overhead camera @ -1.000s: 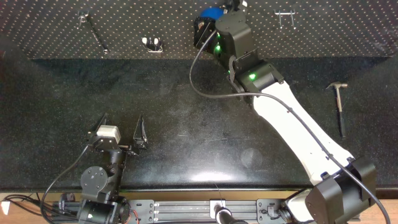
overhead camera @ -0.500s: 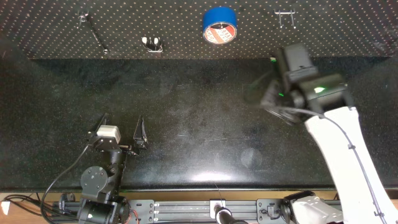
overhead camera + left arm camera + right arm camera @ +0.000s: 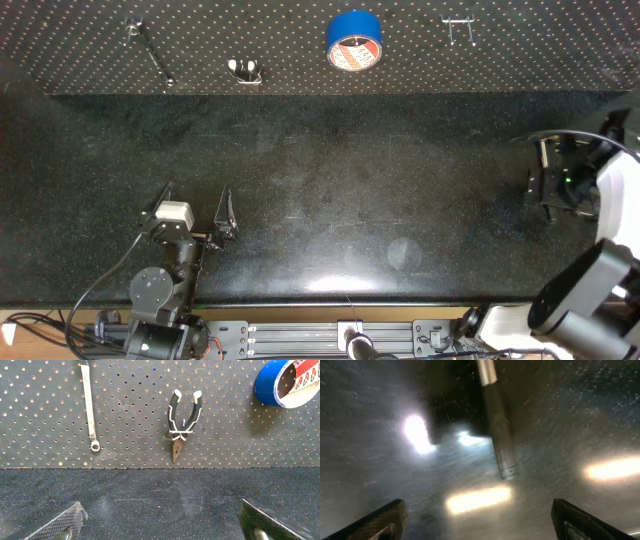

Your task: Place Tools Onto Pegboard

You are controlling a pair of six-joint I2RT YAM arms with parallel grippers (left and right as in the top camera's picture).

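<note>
A blue tape roll (image 3: pixel 353 42) hangs on the pegboard (image 3: pixel 520 60), with black-handled pliers (image 3: pixel 244 70) and a wrench (image 3: pixel 150 52) to its left. The left wrist view faces that same wrench (image 3: pixel 89 405), pliers (image 3: pixel 182 420) and tape roll (image 3: pixel 287 382). A hammer (image 3: pixel 544 150) lies on the black table at the far right, partly hidden under my right gripper (image 3: pixel 548 186). In the right wrist view the hammer's handle (image 3: pixel 497 425) lies just beyond the open right gripper (image 3: pixel 477 525), untouched. My left gripper (image 3: pixel 197 210) rests open near the front left with nothing in it.
A bare double metal hook (image 3: pixel 458 28) sticks out of the pegboard right of the tape. The black table (image 3: pixel 330 190) is bare between the two arms. Light glare marks the table surface (image 3: pixel 415 435) beside the hammer handle.
My right arm left the tape roll hanging on the pegboard, swung right and came toward the front over the hammer. The left arm has not moved.
</note>
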